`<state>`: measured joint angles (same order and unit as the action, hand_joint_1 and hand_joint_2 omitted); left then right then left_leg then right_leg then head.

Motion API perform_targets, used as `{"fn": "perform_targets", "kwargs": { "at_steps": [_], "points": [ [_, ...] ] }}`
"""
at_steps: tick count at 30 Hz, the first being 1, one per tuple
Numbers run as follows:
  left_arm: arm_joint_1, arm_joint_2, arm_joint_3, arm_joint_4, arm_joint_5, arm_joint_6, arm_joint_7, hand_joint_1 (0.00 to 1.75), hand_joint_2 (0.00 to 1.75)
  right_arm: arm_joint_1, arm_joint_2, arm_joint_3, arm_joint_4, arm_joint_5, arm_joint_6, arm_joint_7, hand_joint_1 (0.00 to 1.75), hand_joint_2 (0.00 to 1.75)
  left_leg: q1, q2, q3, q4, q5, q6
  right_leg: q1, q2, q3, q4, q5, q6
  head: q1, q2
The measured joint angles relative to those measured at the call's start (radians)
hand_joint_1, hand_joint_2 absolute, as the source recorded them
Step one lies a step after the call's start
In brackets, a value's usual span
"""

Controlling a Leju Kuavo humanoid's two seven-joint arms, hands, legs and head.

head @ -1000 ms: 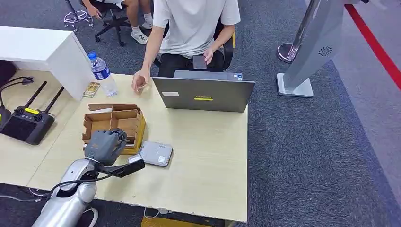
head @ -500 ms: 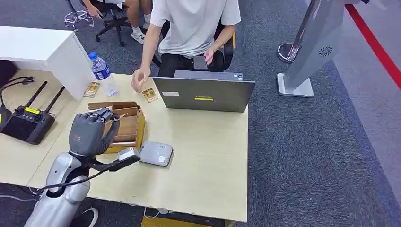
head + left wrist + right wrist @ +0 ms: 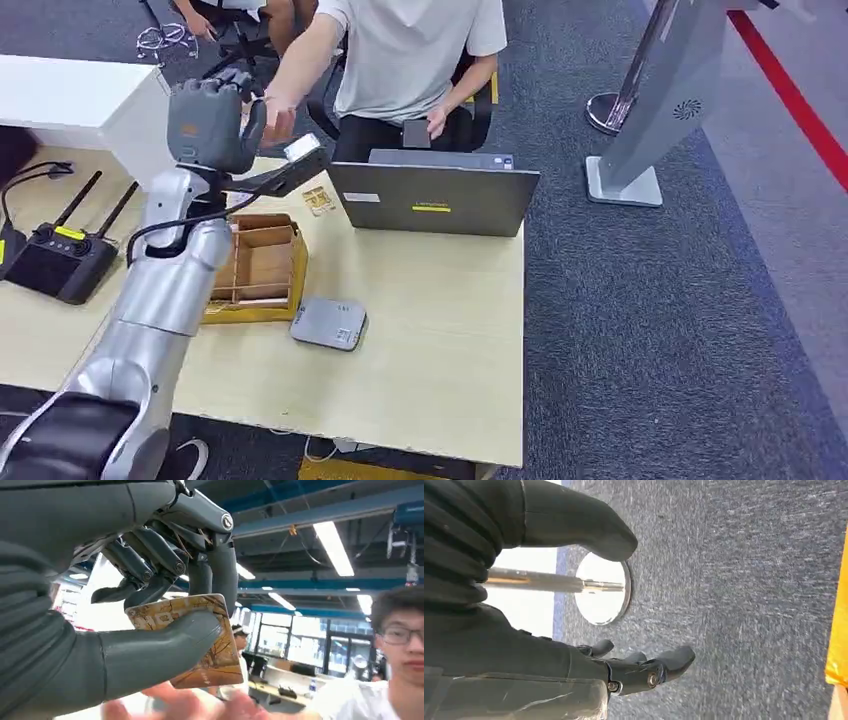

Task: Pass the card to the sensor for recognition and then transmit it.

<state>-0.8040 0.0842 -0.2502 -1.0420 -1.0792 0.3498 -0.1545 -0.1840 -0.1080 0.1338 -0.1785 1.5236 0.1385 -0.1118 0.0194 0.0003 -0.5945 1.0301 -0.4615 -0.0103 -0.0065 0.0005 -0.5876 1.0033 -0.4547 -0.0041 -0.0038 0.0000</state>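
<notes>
On table, divided cardboard box (image 3: 262,270); raised left hand (image 3: 208,124) pinches card (image 3: 200,637); right hand (image 3: 644,672) spread.

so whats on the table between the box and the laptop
A loose card lies on the bare tabletop between the cardboard box and the laptop, near the laptop's corner, seen in the head view.

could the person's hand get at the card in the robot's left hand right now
Probably yes. The left hand holds the card up, pinched by thumb and fingers, its lower part sticking out free. The person's hand is right beneath it, nothing between.
</notes>
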Motion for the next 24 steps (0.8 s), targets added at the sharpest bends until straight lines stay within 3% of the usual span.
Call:
{"fn": "perform_targets", "kwargs": {
  "at_steps": [2,3,10,24],
  "points": [
    [-0.038,-0.028,-0.011,0.041,0.001,-0.018,0.008,1.75,1.75,-0.006,0.003,0.009,0.000,0.000,0.001,0.000,0.00,1.75,0.000,0.000,-0.001,0.000,0.000,0.000,0.000,0.001,-0.001,0.000,0.000,0.000,0.000,0.000],
    [-0.051,-0.040,-0.016,0.048,0.002,-0.029,0.013,0.00,1.75,-0.007,0.004,0.010,0.000,0.000,0.002,0.000,0.00,1.75,0.000,0.000,-0.001,0.000,0.000,0.000,0.000,0.001,-0.001,0.000,0.000,0.000,0.000,0.000],
    [-0.096,-0.086,-0.058,0.064,0.018,-0.079,0.029,0.00,1.75,-0.007,0.008,0.015,0.000,0.000,0.005,0.000,0.00,1.75,0.000,0.001,-0.003,0.000,-0.001,0.000,0.000,0.001,-0.003,0.000,0.000,0.000,0.000,0.000],
    [-0.096,-0.088,-0.078,0.057,0.035,-0.087,0.030,0.00,1.75,-0.007,0.008,0.015,0.000,0.000,0.007,0.000,0.00,1.75,0.000,0.001,-0.003,0.000,-0.001,0.000,0.000,0.001,-0.003,0.000,0.000,0.000,0.000,0.000]
  ]
}}
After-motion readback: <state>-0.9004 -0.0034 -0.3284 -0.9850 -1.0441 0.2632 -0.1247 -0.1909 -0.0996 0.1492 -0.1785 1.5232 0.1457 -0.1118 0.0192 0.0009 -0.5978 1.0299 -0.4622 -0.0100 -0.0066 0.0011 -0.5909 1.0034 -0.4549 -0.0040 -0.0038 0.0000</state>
